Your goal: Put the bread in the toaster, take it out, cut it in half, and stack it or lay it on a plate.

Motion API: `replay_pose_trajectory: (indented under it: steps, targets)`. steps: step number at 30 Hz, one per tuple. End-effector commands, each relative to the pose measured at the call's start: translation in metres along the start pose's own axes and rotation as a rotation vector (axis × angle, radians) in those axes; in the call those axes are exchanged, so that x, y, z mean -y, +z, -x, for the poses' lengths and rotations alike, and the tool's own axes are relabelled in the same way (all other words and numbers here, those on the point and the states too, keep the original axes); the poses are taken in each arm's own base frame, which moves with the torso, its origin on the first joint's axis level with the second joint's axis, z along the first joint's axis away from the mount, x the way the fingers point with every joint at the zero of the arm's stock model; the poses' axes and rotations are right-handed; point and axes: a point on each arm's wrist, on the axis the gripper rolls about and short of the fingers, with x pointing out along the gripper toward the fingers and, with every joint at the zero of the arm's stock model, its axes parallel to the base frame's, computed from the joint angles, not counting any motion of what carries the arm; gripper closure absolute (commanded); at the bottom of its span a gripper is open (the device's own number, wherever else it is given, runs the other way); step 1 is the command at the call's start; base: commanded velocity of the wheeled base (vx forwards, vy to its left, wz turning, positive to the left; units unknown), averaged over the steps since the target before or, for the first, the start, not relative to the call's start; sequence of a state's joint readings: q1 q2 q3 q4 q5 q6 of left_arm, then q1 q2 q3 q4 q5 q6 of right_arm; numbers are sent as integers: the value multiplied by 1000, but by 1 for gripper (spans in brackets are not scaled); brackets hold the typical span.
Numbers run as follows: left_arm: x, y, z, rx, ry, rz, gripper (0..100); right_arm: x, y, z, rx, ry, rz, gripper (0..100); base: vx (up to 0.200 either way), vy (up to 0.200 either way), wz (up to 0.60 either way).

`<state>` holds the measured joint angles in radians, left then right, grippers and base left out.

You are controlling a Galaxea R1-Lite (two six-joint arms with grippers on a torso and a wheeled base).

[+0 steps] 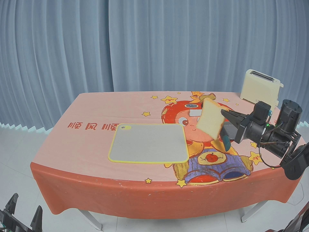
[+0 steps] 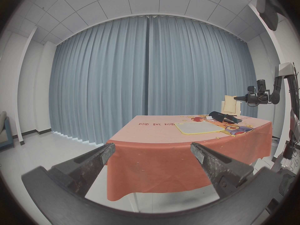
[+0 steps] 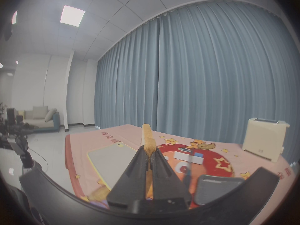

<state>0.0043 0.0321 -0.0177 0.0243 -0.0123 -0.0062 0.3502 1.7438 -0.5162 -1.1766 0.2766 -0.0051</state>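
A pale slice of bread (image 1: 210, 118) hangs tilted in the air over the right half of the table, with my right gripper (image 1: 224, 112) shut on its edge. Seen from the right wrist, the bread (image 3: 147, 136) stands on edge between the closed fingers (image 3: 137, 169). The cream toaster (image 1: 260, 88) sits at the far right corner, behind and to the right of the bread. A grey cutting board with a yellow rim (image 1: 148, 143) lies mid-table. My left gripper (image 2: 153, 155) stays open and holds nothing, low, off the table's front left corner.
A dark grey flat tray (image 3: 215, 188) and a knife with a teal handle (image 1: 226, 143) lie on the cloth below the right gripper. A small white block (image 1: 195, 112) rests farther back. An orange printed cloth (image 1: 96, 139) covers the table.
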Motion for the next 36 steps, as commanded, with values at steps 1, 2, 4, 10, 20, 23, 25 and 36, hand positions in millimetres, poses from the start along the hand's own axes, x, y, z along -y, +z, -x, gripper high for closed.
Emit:
replay_pose_trajectory:
  steps: [1, 2, 4, 10, 20, 23, 25, 36]
  targets:
    - [0, -2, -1, -10, 0, 0, 0, -18, 0, -12, 1, 7, -42, 100, 0, 200, 0]
    - [0, -2, -1, -10, 0, 0, 0, -21, -2, -15, -2, -1, -52, 100, 0, 200, 0]
    - [0, -2, -1, -10, 0, 0, 0, -23, -4, -21, -8, -14, -69, 100, 0, 200, 0]
    - [0, -2, -1, -10, 0, -6, 0, -24, -12, -33, -28, -9, -110, 100, 0, 33, 0]
    - [0, -2, -1, -10, 2, -6, 0, -35, -18, -48, -40, 30, -243, 100, 0, 0, 0]
    - [0, -2, -1, -10, 0, -6, 0, -36, -18, -53, -38, 34, -276, 100, 0, 0, 0]
    - [0, -2, -1, -10, 2, -6, 0, -37, -17, -57, -31, 38, -322, 100, 0, 0, 0]
    - [0, -2, -1, -10, 2, -6, 0, -48, -47, -85, -37, 74, -460, 100, 0, 0, 0]
